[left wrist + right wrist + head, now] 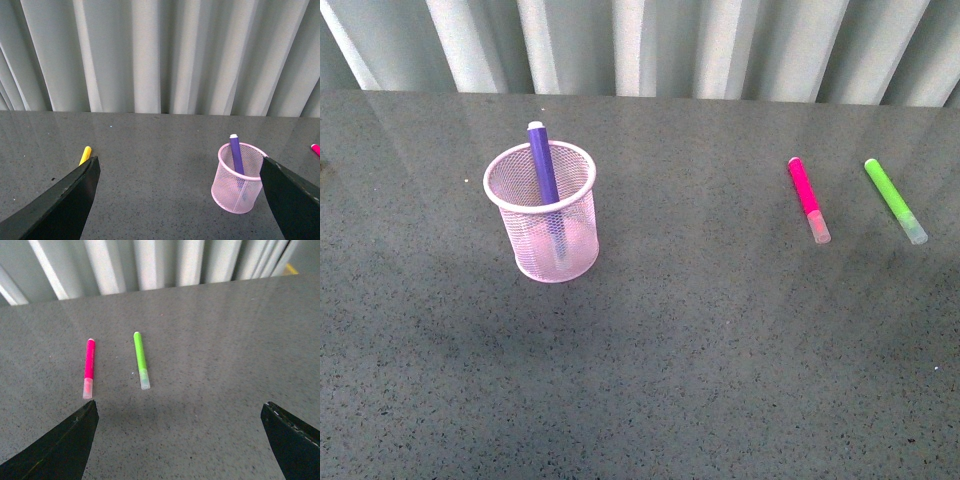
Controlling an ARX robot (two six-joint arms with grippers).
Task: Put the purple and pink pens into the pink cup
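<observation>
Pink cup (541, 213): upright, left half of tabletop (700, 350), nearer the far edge.
Purple pen (544, 170): standing inside the cup, leaning on its rim.
Pink pen (808, 198): lying flat, right half, cap toward the near edge; near lime green pen (894, 199), not touching.
Left jaws: wide, empty.
Right jaws: wide, empty.

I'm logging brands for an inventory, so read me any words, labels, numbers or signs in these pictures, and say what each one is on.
No readable text in any view.
The dark purple marker pen, pale pink wire-mesh cup, magenta pink marker pen, lime green marker pen and yellow pen show no print; any fine marking is too small to tell.
</observation>
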